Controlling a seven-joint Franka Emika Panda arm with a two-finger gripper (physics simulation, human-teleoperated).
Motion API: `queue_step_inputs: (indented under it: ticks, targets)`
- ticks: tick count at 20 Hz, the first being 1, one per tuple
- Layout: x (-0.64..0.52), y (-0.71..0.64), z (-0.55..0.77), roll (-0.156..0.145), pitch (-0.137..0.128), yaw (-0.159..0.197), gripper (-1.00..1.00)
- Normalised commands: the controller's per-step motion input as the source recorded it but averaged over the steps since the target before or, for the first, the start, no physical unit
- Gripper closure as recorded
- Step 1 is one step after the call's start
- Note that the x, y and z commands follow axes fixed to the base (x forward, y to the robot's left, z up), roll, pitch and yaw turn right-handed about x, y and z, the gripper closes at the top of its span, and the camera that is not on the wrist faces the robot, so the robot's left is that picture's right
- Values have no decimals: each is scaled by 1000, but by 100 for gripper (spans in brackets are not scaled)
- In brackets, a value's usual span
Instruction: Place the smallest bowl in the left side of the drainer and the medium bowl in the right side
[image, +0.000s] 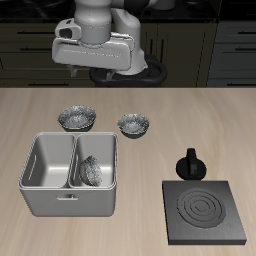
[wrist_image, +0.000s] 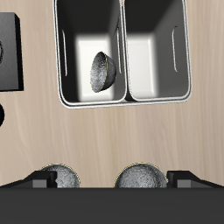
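The drainer (image: 45, 190) (wrist_image: 122, 94) stands near the table's front edge. The smallest bowl (image: 92, 172) (wrist_image: 102, 72) lies tilted on its side in the left compartment. The other compartment holds nothing. The medium bowl (image: 135, 125) (wrist_image: 59, 178) sits upright on the table behind the drainer. My gripper (image: 112, 75) (wrist_image: 112, 185) hangs high above the table's back, behind both loose bowls. It is open and empty, with its fingers (wrist_image: 39, 181) wide apart.
The largest alike bowl (image: 77, 119) (wrist_image: 140, 178) sits upright beside the medium bowl, behind the drainer. A black square stove plate (image: 205, 212) (wrist_image: 7, 52) lies at the front, with a small black object (image: 190, 165) just behind it.
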Motion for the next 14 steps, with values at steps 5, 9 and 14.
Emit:
queue_step_inputs:
  ticks: [5, 9, 14]
  targets:
    - [-413, -6, -44, 36, -10, -68, -100]
    - [-294, 159, -146, 79, 15, 11, -100]
    - [-207, 217, -309, 61, 39, 30, -100]
